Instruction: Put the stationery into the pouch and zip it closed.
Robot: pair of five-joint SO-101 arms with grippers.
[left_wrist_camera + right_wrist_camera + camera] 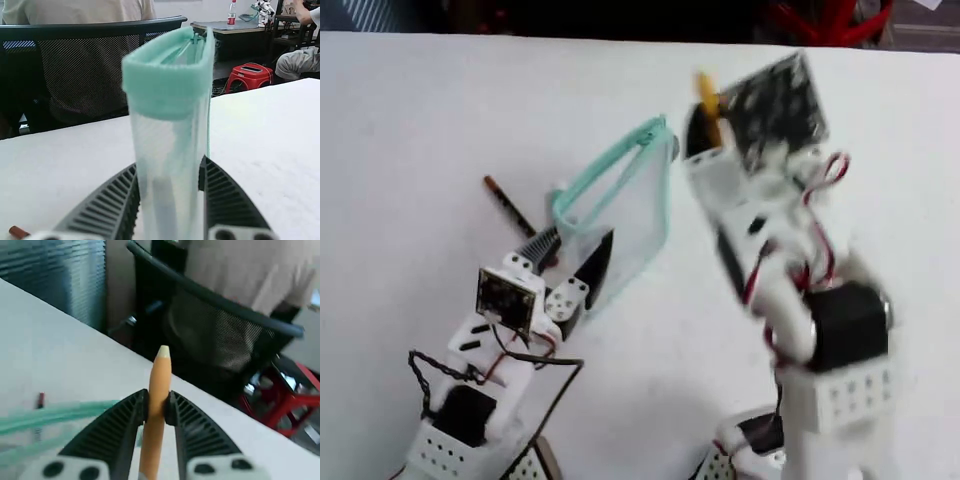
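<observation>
My left tool [170, 172] is clenched on the pouch [170, 115], one ribbed finger on each side of its clear wall, gripping low on the body. The pouch stands up off the table [420, 120], left of centre. Its mint-green zipper rim gapes open, with the mouth facing up and to the far left. I can't tell what's inside: the wall is see-through but nothing in it reads clearly (the dark shape behind the plastic in the high view is my own finger).

My right tool [157, 399] is clamped on an orange pencil [159, 385], with the pale tip poking out past the fingertips. In the high view this pencil sits in the air just right of the pouch's far corner, close to the open mouth but outside it and not touching the rim.

A brown pencil [510, 207] lies flat on the table just left of the pouch, near my left tool, outside the pouch.
</observation>
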